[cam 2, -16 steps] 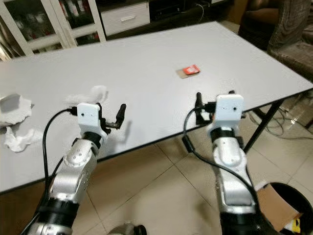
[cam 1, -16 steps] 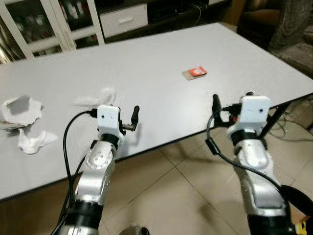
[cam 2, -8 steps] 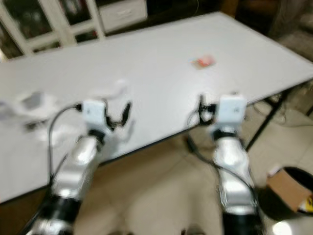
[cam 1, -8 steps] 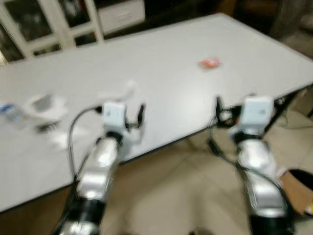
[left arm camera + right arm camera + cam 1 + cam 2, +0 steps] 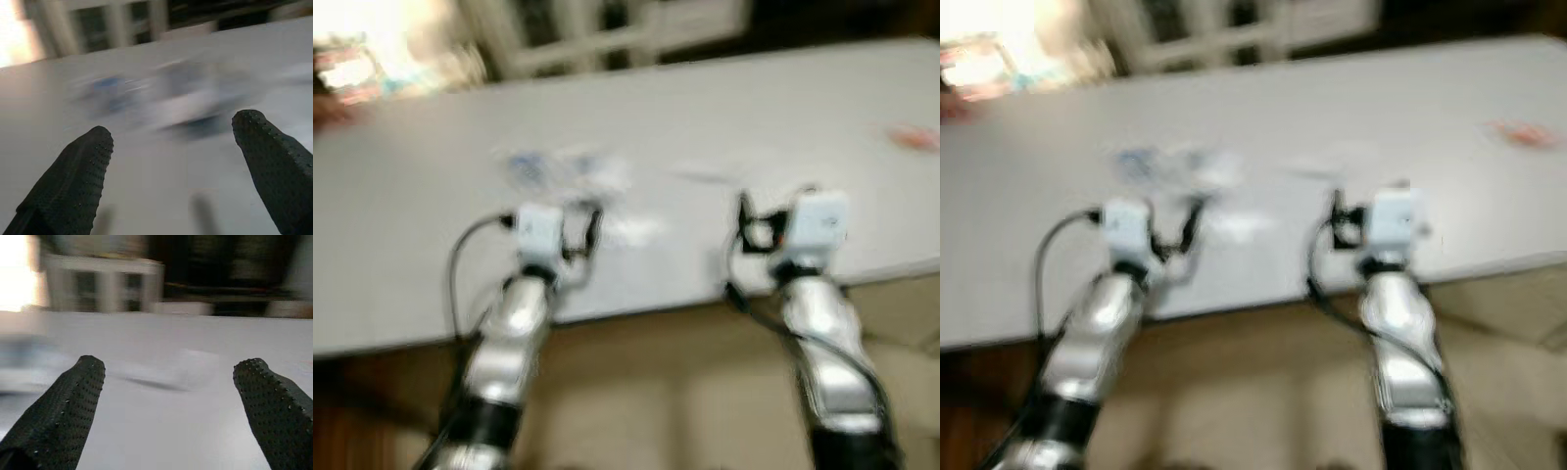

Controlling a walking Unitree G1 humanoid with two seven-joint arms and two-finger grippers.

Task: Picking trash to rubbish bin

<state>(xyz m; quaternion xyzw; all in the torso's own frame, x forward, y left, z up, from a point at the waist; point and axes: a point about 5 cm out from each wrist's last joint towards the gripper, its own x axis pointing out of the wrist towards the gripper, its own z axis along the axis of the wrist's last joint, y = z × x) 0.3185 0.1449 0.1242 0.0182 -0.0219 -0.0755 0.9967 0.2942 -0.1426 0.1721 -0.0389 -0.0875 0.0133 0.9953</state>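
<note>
Head views: everything I get is smeared with motion blur. A wide grey tabletop [image 5: 705,108] runs across the picture, with pale cabinet frames [image 5: 607,29] behind its far edge and a bright glare at the upper left. Both silver arms reach up from below. The left claw [image 5: 579,233] sits over the near part of the tabletop, and just beyond it lies a blurred heap of pale trash with a blue patch [image 5: 563,168]; I cannot make out what the pieces are. A lighter scrap [image 5: 631,230] lies between the 2 arms. The right claw [image 5: 756,227] hovers at the near edge of the tabletop. Far off at the right edge is a small red item [image 5: 913,138], well apart from both claws.

Left wrist view: the left claw [image 5: 176,142] is spread wide, its 2 dotted black fingers [image 5: 73,176] far apart with nothing between them. Ahead of it on the grey surface sits the smeared trash [image 5: 166,95], pale with a blue spot, not touching the fingers.

Right wrist view: the right claw [image 5: 168,396] is likewise spread, with nothing held between its fingers [image 5: 63,406]. Beyond them lies a faint pale scrap [image 5: 195,360] on the tabletop, and white cabinets [image 5: 102,284] stand at the back.
</note>
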